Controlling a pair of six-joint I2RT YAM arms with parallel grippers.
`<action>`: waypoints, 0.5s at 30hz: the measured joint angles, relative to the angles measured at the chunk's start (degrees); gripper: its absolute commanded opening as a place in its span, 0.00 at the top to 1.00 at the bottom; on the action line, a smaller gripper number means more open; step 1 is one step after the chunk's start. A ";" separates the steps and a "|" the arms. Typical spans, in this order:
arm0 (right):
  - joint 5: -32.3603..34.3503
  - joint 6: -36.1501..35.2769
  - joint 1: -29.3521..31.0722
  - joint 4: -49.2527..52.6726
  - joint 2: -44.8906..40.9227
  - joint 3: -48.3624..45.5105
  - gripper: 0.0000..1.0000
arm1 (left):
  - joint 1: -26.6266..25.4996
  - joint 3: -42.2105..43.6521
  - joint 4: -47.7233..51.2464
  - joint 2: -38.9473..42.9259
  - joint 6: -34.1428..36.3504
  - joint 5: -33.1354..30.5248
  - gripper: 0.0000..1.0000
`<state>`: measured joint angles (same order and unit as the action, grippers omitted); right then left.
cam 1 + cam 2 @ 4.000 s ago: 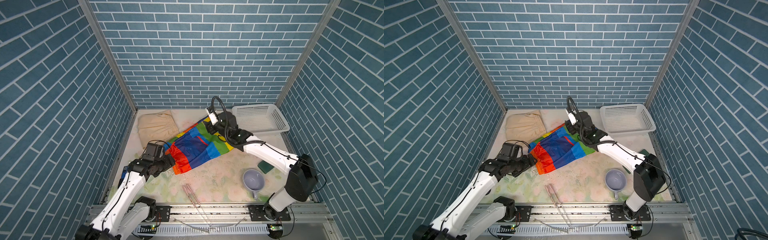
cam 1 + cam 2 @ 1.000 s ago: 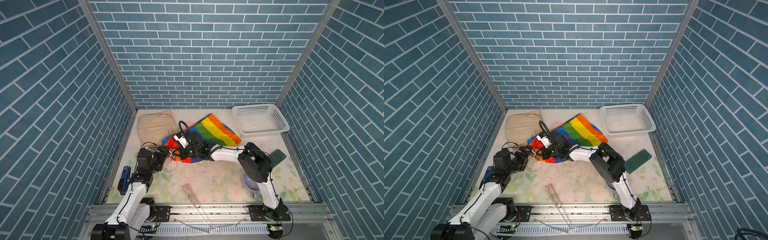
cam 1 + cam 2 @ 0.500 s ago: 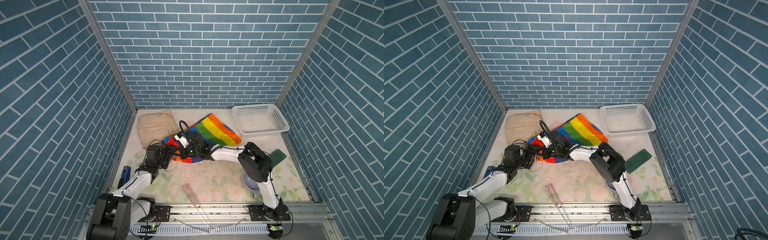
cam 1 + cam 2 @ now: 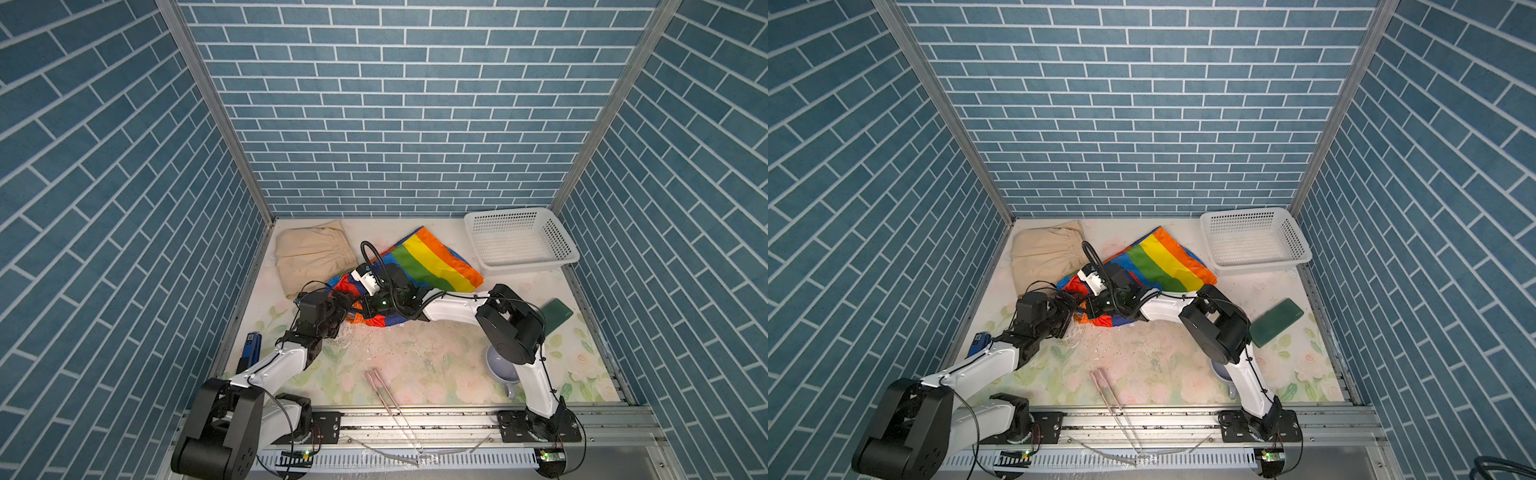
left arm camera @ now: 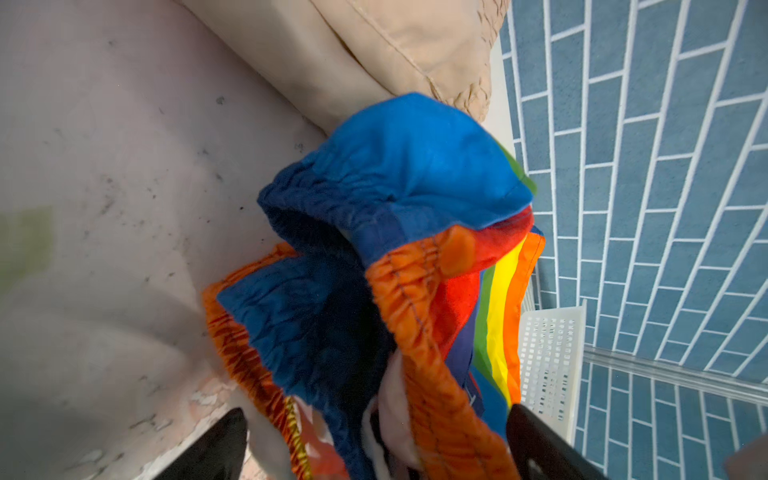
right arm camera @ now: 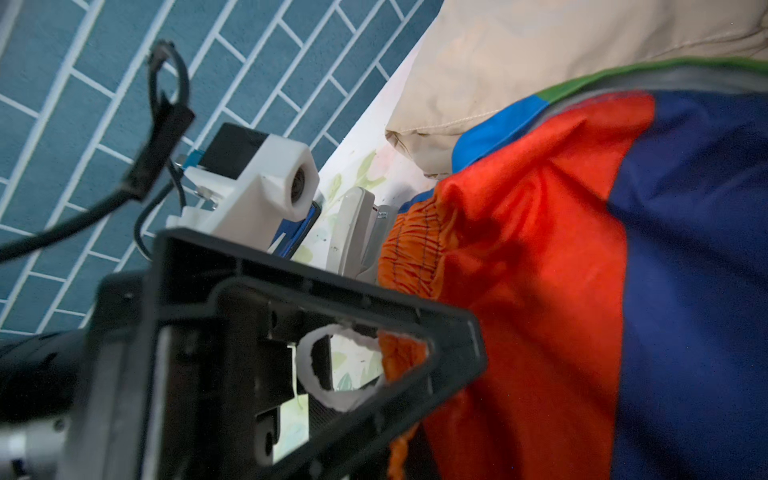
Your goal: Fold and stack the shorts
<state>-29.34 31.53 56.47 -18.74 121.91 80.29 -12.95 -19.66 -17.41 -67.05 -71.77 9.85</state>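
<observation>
right claw (image 4: 360, 309) closed, perhaps on rainbow shorts (image 4: 432, 262)

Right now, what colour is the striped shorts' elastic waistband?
Waistband of the striped shorts: part orange, part blue. Left wrist view shows it best.

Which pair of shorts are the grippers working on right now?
The rainbow-striped shorts: left gripper and right gripper meet at their bunched waistband. The beige shorts lie ungripped in the back-left corner.
</observation>
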 measured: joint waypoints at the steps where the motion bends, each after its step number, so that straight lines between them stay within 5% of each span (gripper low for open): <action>1: -0.20 0.33 0.00 -0.31 0.00 -0.31 0.65 | 0.00 -0.02 -0.98 -0.63 -0.31 -0.28 0.10; 8: 0.83 -1.44 0.04 -2.40 -0.96 -5.07 0.47 | -0.42 -0.02 -2.60 -2.54 -0.96 0.31 0.09; 15: 7.13 -15.69 0.46 4.59 -14.91 -12.35 0.39 | -0.48 0.44 -0.98 1.20 -0.83 0.26 0.16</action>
<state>-22.22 15.84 56.93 -14.15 107.00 67.94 -13.43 -19.22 -18.39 -65.84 -72.60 10.11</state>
